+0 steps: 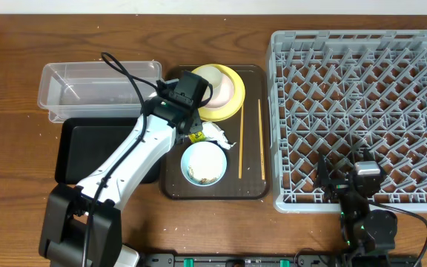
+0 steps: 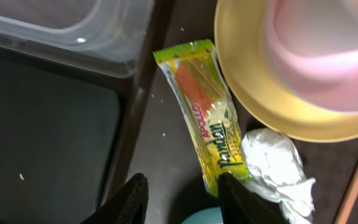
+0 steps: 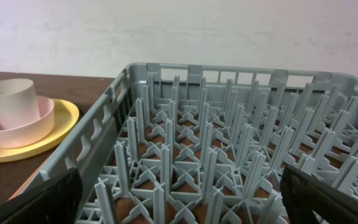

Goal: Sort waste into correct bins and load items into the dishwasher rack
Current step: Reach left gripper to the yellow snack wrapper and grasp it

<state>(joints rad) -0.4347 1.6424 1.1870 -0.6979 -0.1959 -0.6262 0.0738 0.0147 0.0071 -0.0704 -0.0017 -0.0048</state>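
The yellow-green-orange snack wrapper point(image 2: 207, 112) lies on the brown serving tray point(image 1: 250, 189), next to the crumpled white wrapper point(image 2: 272, 162) point(image 1: 218, 135). My left gripper point(image 2: 182, 180) point(image 1: 190, 132) is open well above the tray, its right finger at the snack wrapper's near end. The yellow plate point(image 1: 232, 104) holds the pale pink bowl point(image 1: 227, 89) and the white cup point(image 3: 11, 99). The light blue bowl point(image 1: 203, 163) has rice-like grains inside. Two chopsticks point(image 1: 241, 141) lie on the tray's right side. My right gripper point(image 3: 179, 193) point(image 1: 347, 182) is open and empty over the grey rack's point(image 1: 362, 44) front edge.
The clear tub point(image 1: 98, 78) stands at the back left with the black tray point(image 1: 87, 152) in front of it, both left of the serving tray. My left arm crosses over the black tray. The rack fills the table's right side.
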